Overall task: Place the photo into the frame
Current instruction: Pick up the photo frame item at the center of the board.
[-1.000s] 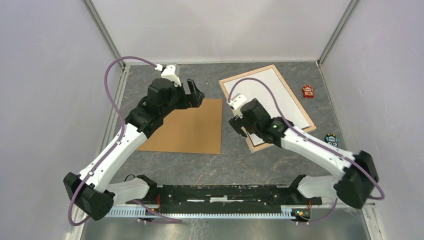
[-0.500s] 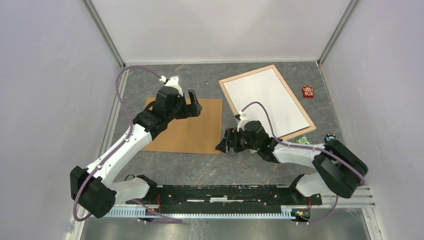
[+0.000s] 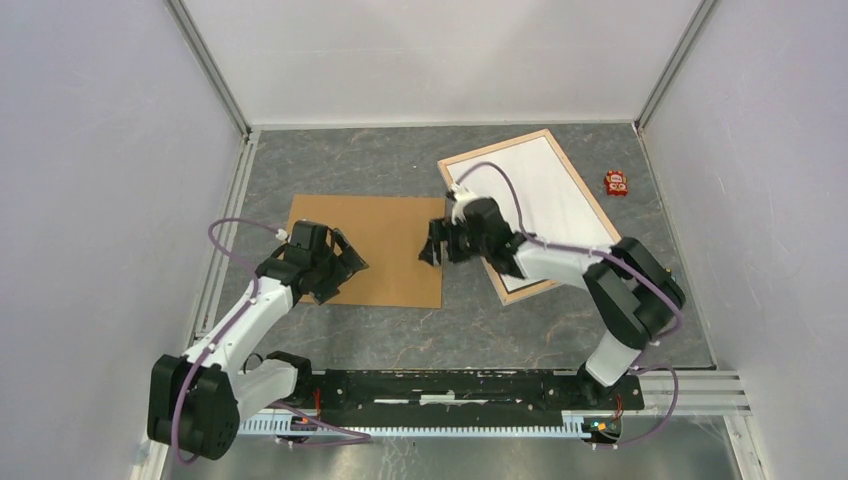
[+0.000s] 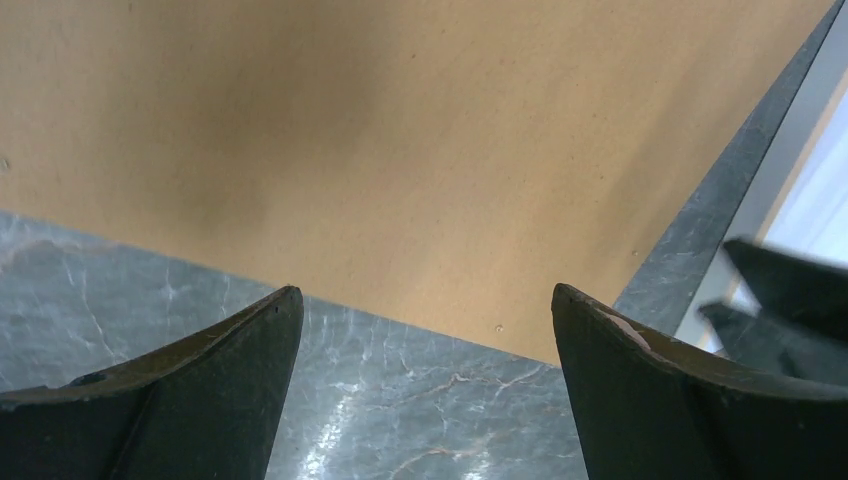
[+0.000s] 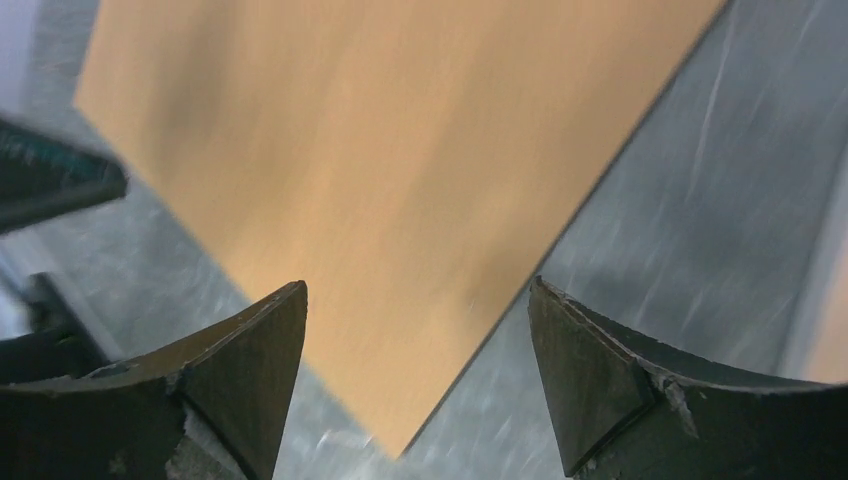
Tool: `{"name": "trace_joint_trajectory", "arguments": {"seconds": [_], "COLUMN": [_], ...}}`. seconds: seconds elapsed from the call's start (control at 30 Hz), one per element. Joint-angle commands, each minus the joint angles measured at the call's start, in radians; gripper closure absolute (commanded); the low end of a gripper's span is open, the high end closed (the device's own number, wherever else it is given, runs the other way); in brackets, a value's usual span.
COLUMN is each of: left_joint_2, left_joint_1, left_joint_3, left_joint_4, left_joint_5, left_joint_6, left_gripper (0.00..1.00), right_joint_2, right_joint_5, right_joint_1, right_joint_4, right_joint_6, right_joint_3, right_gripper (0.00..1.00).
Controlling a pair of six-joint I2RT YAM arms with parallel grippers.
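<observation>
The frame [image 3: 497, 146] lies flat and askew at the far right of the grey tabletop [image 3: 350, 160], with a white surface filling the space inside its pale rails. The right arm reaches across its near left part. To the left, apart from the frame, lies a brown board [image 3: 385, 235]. The left fingers [image 3: 350, 265] hang spread over the board's near left part, holding nothing. The right fingers [image 3: 432, 246] are also spread and empty, low at the board's right edge, between board and frame. A small red toy [image 3: 616, 182] sits near the frame's right rail
</observation>
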Motion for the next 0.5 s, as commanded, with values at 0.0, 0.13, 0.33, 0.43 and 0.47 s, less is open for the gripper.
{"name": "trace_joint_trajectory", "arguments": {"seconds": [0.0, 0.13, 0.33, 0.43, 0.47], "left_joint_2": [-0.079, -0.112, -0.133, -0.151, -0.155], "left_joint_1": [-0.001, -0.013, -0.086, -0.128, -0.138], "left_joint_3": [-0.057, -0.119, -0.188, -0.212, -0.224], "left_joint_4": [-0.005, 0.016, 0.051, 0.052, 0.055], "left_joint_5": [0.005, 0.004, 0.022, -0.024, -0.039], "left_joint_6": [-0.220, -0.259, -0.314, -0.336, -0.341], "left_gripper": [0.00, 0.00, 0.00, 0.00, 0.00], "right_joint_2": [0.104, 0.264, 0.496, 0.607, 0.642], "right_joint_5": [0.123, 0.135, 0.089, 0.053, 0.040], "right_joint_1": [0.002, -0.026, -0.048, -0.066, -0.074], "right_joint_4": [-0.211, -0.320, -0.383, -0.434, -0.446], "right_joint_6": [-0.489, -0.677, -0.735, -0.740, -0.745], "right_joint_3": [0.297, 0.543, 0.908, 1.079, 1.125], "right_gripper": [0.12, 0.10, 0.08, 0.08, 0.08]}}
